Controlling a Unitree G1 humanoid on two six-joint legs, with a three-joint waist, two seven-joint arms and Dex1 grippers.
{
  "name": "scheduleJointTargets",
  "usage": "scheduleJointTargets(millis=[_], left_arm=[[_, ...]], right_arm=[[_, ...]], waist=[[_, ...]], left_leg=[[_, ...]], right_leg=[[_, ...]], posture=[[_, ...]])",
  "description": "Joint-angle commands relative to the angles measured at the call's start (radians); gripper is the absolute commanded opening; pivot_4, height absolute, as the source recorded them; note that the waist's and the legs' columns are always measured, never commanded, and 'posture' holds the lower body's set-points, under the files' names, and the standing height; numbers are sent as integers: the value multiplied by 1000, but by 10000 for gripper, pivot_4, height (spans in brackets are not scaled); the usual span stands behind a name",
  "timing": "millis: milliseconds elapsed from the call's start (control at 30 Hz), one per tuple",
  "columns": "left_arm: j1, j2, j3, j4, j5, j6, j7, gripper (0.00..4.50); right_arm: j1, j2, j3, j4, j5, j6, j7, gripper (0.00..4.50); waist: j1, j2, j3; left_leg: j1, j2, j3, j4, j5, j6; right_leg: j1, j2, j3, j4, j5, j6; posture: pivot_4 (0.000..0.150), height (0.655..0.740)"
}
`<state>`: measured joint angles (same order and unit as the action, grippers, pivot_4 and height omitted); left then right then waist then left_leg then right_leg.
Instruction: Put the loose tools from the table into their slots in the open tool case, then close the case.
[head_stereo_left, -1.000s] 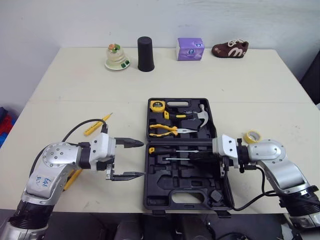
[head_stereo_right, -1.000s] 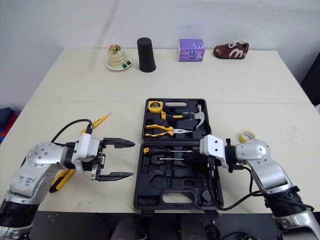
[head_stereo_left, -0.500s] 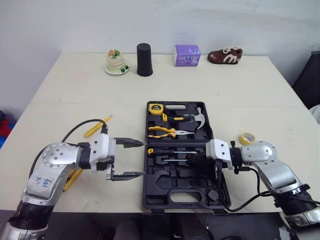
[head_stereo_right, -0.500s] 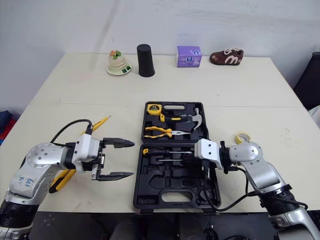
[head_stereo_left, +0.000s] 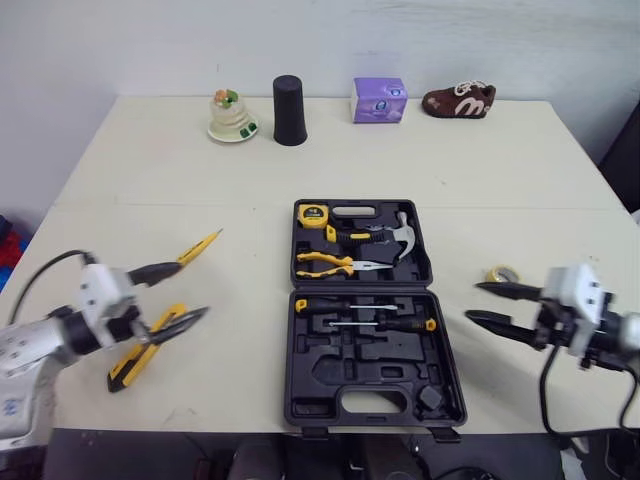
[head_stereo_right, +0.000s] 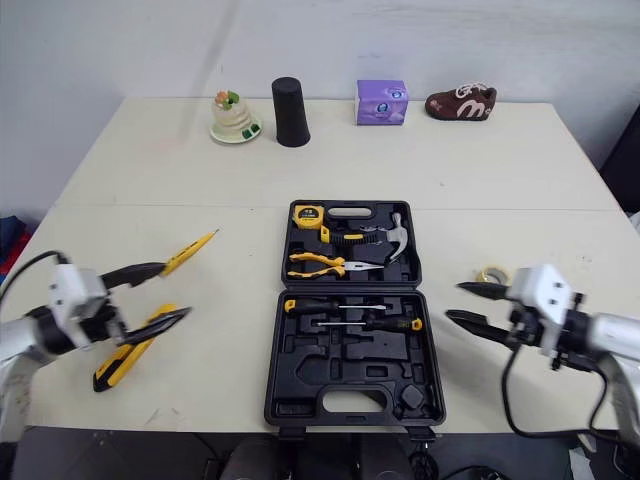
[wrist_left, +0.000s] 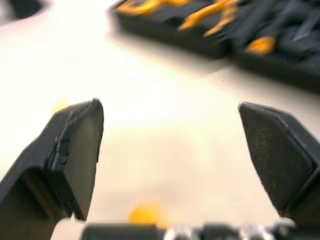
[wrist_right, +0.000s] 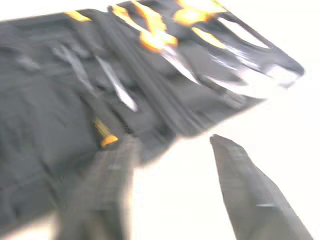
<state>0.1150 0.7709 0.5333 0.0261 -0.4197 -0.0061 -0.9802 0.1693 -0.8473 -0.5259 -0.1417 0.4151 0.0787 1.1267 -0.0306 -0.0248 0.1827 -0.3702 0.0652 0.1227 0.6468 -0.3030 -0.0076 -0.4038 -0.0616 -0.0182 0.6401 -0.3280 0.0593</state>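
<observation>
Bright, even light from above covers the cream worktop (head_stereo_left: 150, 160). Shadows are faint and soft: a thin one hugs the tool case (head_stereo_left: 330, 385), and the black cup (head_stereo_left: 290, 110) at 12 o'clock casts hardly any. In both wrist views the worktop glares near white.

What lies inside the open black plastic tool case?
In the black plastic tool case, the far half holds a yellow tape measure, yellow-handled pliers and a steel-headed hammer; the near half holds two slim screwdrivers above empty moulded slots. Whatever lies beneath them is hidden.
</observation>
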Motion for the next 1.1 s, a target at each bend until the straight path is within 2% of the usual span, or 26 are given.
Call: scheduleJointTargets(millis=[33, 133, 267, 400, 633, 833, 867, 1033, 1100], left_arm=[[38, 31, 179, 173, 7, -81, 56, 45000], [49, 45, 224, 295, 12, -127, 73, 45000], [73, 69, 285, 480, 24, -153, 139, 45000], [87, 73, 301, 513, 6, -143, 156, 45000], [23, 70, 197, 306, -48, 6, 112, 45000], [-206, 189, -46, 150, -135, 464, 82, 45000], [-225, 200, -65, 145, -137, 495, 76, 45000], [-478, 214, -258, 311, 6, 507, 62, 45000], [-565, 204, -338, 370, 58, 521, 49, 45000]], right_arm=[[90, 16, -198, 128, -44, -127, -51, 44745], [123, 23, -264, 272, -75, -238, -95, 44745], [191, -7, -335, 562, -115, -391, -120, 44745], [211, -23, -346, 695, -117, -496, -156, 44745], [147, 21, -259, 482, -45, -437, -174, 44745], [20, 67, -61, 91, 199, -213, -133, 44745], [13, 67, -46, 63, 213, -195, -130, 44745], [-76, 72, 122, -156, 230, -120, -130, 44745], [-119, 93, 180, -218, 235, -120, -119, 44745]], waist=[[1, -1, 1], [0, -3, 1], [1, -3, 1], [-2, -3, 1], [-17, -1, 0], [-21, -1, 0], [-21, -1, 0], [-14, 1, 1], [-12, 1, 1]], left_leg=[[0, 0, 0, 0, 0, 0], [1, 0, 0, 0, 0, 0], [2, 0, 1, 0, -2, -4], [2, 1, 1, -2, -4, -6], [4, 1, 0, -2, -2, -7], [5, 2, -1, -3, -1, -8], [5, 2, -2, -3, 0, -8], [3, 1, -2, -3, 3, -3], [-2, 1, 1, 0, 3, -3]], right_leg=[[0, 0, 0, 0, 0, 0], [1, 0, 0, -3, 1, 1], [3, -2, 1, -5, -2, -9], [2, -3, 1, -5, -1, -7], [4, -3, 1, -3, 2, -8], [6, -2, 0, -2, 5, -2], [6, -2, -1, -2, 5, -2], [4, 0, -1, -2, 5, 0], [-3, 1, 0, 3, 5, 0]], posture=[[1500, 7400], [1500, 7400], [1500, 7400], [1500, 7400], [1500, 7400], [1500, 7400], [1500, 7400], [1500, 7400], [1500, 7400]])
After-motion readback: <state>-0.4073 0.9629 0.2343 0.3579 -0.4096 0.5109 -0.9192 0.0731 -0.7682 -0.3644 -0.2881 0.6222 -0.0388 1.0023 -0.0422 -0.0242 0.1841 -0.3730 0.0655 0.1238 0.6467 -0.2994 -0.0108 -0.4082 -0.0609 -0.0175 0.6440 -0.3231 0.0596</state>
